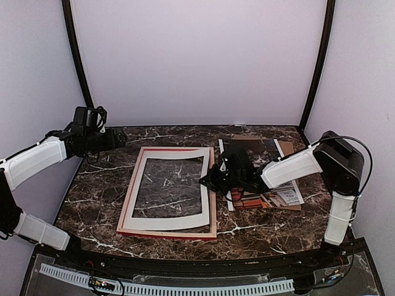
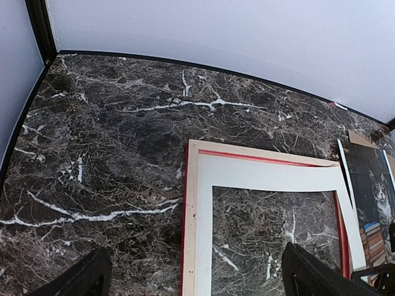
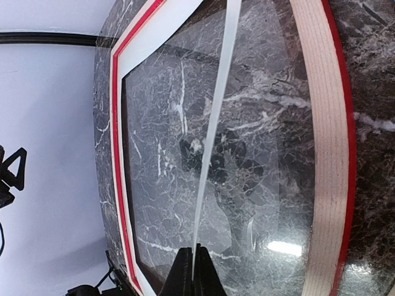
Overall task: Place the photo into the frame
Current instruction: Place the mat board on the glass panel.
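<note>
The frame (image 1: 127, 205) lies flat on the marble table, pale wood back up with a red rim, and shows in both wrist views (image 2: 191, 203) (image 3: 322, 154). A white mat (image 1: 176, 154) rests inside it. My right gripper (image 1: 207, 181) is shut on the mat's right edge; in the right wrist view the mat (image 3: 213, 123) runs edge-on from between the closed fingers (image 3: 194, 265), slightly raised over the glass. The photo (image 1: 279, 196), a cat picture, lies to the right of the frame, partly under my right arm. My left gripper (image 1: 121, 139) (image 2: 194, 285) hovers open over the far-left corner, holding nothing.
A brown cardboard backing (image 1: 287, 148) lies under the photo at the right. The table's black rim and the white enclosure walls close in the back and both sides. Bare marble (image 1: 99, 185) stretches left of the frame.
</note>
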Robot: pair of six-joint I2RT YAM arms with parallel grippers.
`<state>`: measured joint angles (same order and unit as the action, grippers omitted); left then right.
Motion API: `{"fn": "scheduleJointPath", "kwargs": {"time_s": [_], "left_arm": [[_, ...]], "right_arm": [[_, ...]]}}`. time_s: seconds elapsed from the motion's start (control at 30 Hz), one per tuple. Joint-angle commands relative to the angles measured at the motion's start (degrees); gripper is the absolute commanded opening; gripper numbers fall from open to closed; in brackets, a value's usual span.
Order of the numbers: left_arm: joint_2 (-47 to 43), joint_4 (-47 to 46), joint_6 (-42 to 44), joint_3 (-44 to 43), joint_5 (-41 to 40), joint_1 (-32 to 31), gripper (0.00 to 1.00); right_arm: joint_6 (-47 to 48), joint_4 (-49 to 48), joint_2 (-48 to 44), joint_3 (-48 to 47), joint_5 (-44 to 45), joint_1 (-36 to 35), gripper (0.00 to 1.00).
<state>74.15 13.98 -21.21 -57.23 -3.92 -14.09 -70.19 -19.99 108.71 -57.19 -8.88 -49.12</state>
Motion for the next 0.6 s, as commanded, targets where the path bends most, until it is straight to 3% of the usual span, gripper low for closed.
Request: {"fn": "scheduleJointPath", "kwargs": {"time_s": [0.0,0.27,0.57], "left_arm": [[-0.23,-1.2,-0.11,0.85,0.41,0.11,0.99],[0.09,-1.82,-0.23,1.21,1.14,0.11,0.99],[0.29,-2.28,-0.23,1.66,1.43,0.11,0.99]], "right_arm": [[0.14,-0.08,0.89,-1.77,0.79,-0.84,0.08],[1.96,4.96,0.28,-3.79,2.56,-1.56,0.36],[4.0,9.78,-1.17,-4.96,5.61,-2.42,0.49]]}}
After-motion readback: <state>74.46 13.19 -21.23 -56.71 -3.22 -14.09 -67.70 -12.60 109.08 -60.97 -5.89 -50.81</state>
